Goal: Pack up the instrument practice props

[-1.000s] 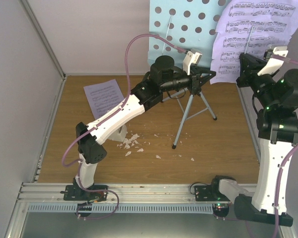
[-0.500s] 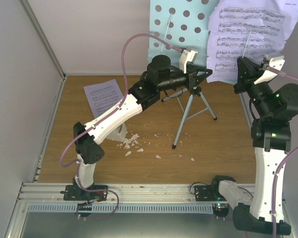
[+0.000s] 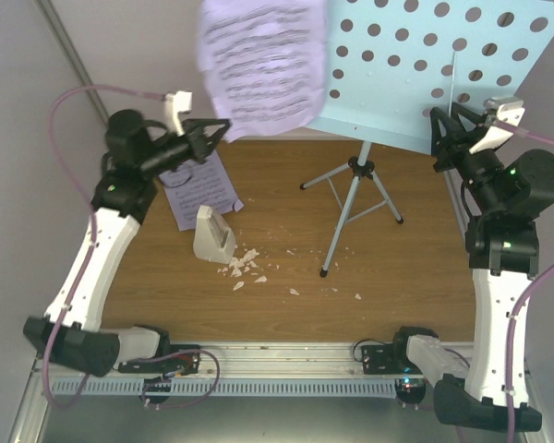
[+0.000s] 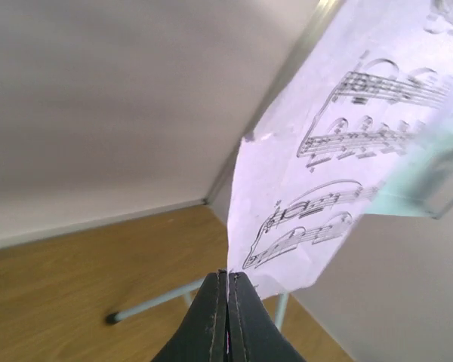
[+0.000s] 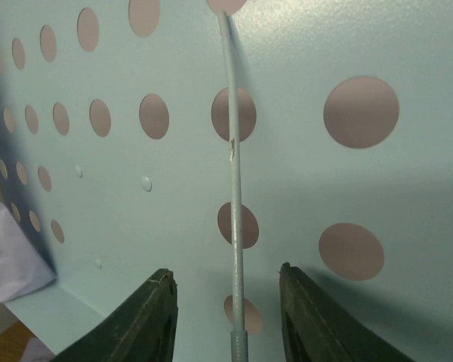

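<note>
Left gripper (image 4: 227, 285) clenched on lower edge of lilac sheet-music page (image 3: 258, 65), raised at far left; right gripper (image 5: 226, 280) released, jaws astride thin rod (image 5: 232, 181) of music stand (image 3: 425, 65), far right; metronome (image 3: 210, 235) upright on table (image 3: 415, 268), left

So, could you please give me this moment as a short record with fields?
left gripper: shut on a sheet-music page, held up in the air
right gripper: open, jaws either side of a thin rod on the music stand desk
second page: flat on the table
metronome: on the table, beside the second page
crumbs: scattered near the metronome
</note>
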